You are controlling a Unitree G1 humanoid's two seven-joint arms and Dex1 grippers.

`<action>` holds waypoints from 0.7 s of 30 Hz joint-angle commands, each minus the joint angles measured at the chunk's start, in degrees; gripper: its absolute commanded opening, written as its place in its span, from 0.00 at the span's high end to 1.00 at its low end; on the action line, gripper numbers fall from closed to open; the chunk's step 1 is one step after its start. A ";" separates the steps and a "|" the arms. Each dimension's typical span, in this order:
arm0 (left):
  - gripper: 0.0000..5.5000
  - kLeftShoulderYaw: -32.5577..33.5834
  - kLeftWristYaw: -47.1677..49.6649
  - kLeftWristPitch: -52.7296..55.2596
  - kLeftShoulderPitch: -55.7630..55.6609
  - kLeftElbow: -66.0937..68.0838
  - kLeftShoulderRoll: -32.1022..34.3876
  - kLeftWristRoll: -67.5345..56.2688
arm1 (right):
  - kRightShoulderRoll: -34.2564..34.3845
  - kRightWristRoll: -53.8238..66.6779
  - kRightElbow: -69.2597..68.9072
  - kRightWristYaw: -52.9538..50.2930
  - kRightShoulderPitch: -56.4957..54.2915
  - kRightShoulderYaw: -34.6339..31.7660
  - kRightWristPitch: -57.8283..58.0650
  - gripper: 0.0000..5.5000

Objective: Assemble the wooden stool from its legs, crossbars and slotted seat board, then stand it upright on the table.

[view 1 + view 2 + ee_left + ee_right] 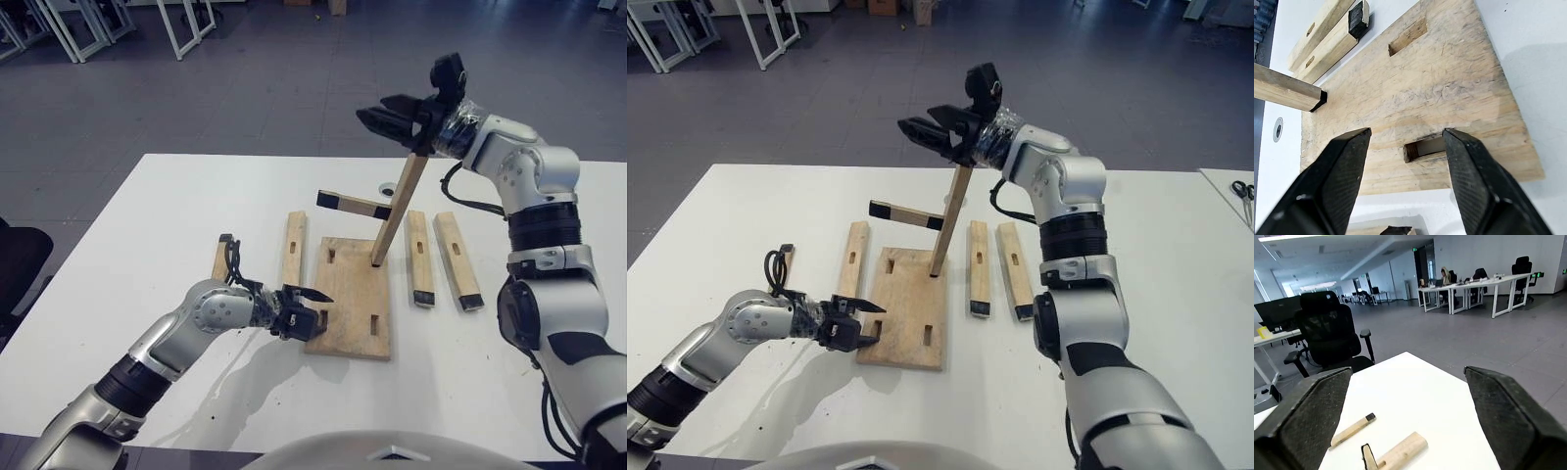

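The slotted seat board [353, 304] lies flat on the white table [176, 215]. One leg [400, 211] stands tilted in the board's far right slot. A crossbar [358, 204] with a black end juts from it to the left. My right gripper [372, 110] is open at the leg's top end, its fingers pointing left with nothing between them. My left gripper [312, 305] is open at the board's near left edge. Its fingers [1347, 166] straddle the near left slot [1422, 148] just above the wood.
Two loose wooden pieces [293, 247] [221, 259] lie left of the board. Two more with black ends [419, 257] [458, 259] lie to its right. A cable hole [386, 188] sits in the table behind the leg. Office chairs and desks stand beyond the table.
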 commanded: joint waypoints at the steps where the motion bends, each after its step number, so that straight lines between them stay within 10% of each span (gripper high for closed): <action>1: 0.50 -4.89 -0.94 2.96 4.09 6.61 -0.54 6.21 | -1.62 7.25 -9.78 -5.13 -3.34 -9.13 1.78 0.23; 12: 0.50 0.37 1.87 11.54 0.54 2.52 -2.94 3.09 | -0.96 9.76 -30.60 -25.19 21.37 -19.42 3.32 0.23; 21: 0.50 5.65 0.80 19.26 -1.32 -4.79 -1.56 0.16 | -0.03 0.85 -42.15 -31.45 45.15 -9.67 3.12 0.23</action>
